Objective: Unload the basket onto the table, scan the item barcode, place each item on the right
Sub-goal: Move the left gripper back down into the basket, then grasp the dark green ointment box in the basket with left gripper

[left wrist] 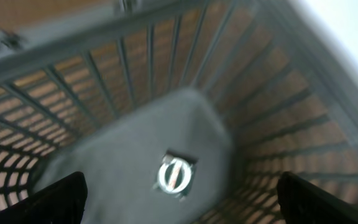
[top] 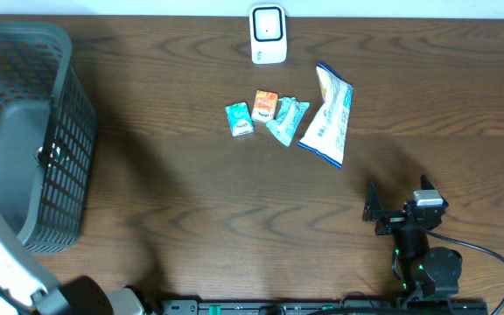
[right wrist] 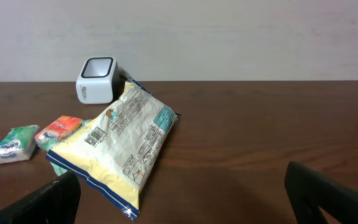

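Snack bag (right wrist: 120, 146) is lying near the scanner (right wrist: 96, 79). Right gripper (right wrist: 179, 202) is standing wide, empty. Left gripper (left wrist: 179, 208) is gaping wide over the basket (left wrist: 260, 93).

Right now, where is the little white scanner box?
In the overhead view the white scanner stands at the far edge of the table, near the middle, just beyond the orange packet and the big snack bag.

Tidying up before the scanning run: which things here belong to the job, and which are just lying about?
Job: scanner, large bag, green packet, orange packet, teal packet, basket (probably the drop spot).
Lying about: nothing seen.
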Robot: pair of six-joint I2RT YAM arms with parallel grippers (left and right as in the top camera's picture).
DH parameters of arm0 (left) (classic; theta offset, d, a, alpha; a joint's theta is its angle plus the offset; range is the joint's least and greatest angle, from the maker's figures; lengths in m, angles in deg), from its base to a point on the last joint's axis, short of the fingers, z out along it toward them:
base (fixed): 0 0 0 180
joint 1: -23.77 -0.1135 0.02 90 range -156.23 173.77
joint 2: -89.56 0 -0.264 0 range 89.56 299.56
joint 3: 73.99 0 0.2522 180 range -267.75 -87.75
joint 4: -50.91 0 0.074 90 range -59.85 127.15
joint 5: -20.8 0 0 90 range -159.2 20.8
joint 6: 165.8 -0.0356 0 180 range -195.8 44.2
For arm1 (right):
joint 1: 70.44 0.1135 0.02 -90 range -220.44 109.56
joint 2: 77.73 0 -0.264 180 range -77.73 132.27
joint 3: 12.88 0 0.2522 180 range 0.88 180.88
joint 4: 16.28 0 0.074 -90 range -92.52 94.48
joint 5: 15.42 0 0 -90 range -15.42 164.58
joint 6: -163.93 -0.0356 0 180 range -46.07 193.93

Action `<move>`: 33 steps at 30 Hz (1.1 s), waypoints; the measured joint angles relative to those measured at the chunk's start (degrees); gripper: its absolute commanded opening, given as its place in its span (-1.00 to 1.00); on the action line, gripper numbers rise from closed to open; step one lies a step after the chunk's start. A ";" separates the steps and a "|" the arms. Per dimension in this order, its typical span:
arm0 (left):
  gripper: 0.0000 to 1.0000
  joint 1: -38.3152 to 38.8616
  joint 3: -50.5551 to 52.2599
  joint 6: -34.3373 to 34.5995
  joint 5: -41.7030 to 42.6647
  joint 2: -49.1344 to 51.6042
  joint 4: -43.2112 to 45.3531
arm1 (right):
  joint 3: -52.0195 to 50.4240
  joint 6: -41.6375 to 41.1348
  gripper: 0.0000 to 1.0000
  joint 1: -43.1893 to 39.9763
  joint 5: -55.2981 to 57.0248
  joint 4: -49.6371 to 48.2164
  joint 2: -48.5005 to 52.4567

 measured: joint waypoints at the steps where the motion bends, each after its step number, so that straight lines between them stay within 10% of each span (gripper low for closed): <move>1: 0.93 0.00 0.00 -1.11 0.00 1.22 -0.85 | 0.00 0.00 0.99 0.00 0.00 0.00 0.00; 33: 0.96 4.48 0.33 -12.98 1.68 32.54 -3.78 | 0.00 0.00 0.99 0.00 0.00 0.00 0.00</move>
